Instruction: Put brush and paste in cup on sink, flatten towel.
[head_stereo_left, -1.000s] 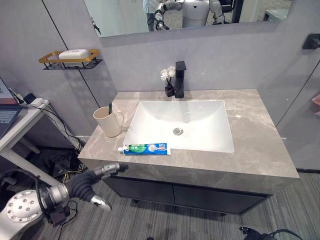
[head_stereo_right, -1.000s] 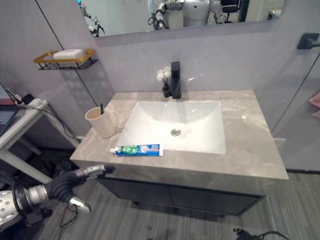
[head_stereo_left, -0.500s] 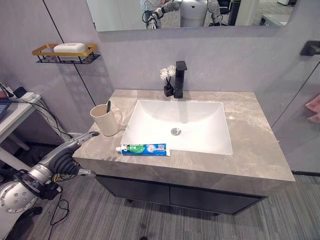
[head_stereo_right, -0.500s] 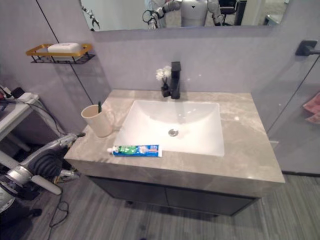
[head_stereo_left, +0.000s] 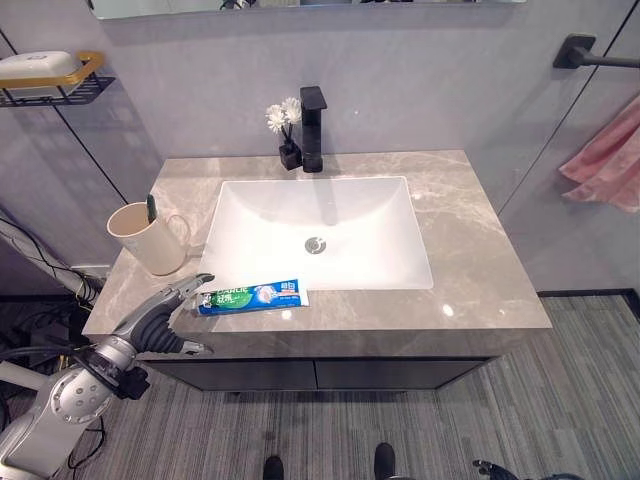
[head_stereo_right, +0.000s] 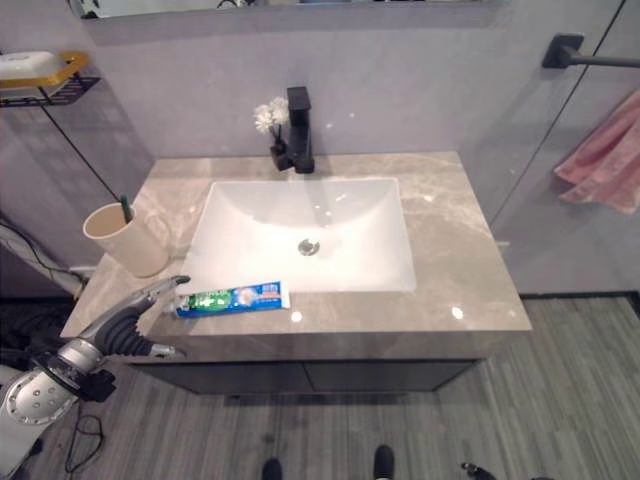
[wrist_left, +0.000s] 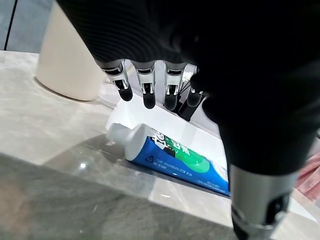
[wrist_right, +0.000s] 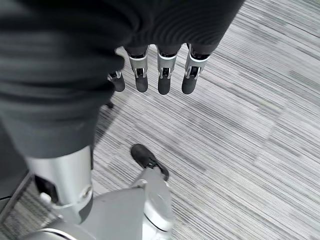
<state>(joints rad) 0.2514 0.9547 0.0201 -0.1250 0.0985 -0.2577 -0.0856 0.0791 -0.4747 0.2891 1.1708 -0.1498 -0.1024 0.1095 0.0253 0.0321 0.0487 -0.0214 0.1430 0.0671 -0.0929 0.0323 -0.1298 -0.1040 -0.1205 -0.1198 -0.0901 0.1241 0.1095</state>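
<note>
We reach for the paste

Our left hand (head_stereo_left: 168, 305) is at the front edge of the counter (head_stereo_left: 480, 290), fingers straight and holding nothing, just beside the cap end of the paste (head_stereo_left: 252, 296). The paste lies flat between the sink (head_stereo_left: 318, 215) and the counter edge. The brush (head_stereo_left: 152, 207) already stands in the cup (head_stereo_left: 145, 238), so 1 job looks done. The pink towel (head_stereo_left: 608, 165) hangs bunched on its bar. Our right hand (wrist_right: 160, 75) hangs over the floor, fingers relaxed.
</note>
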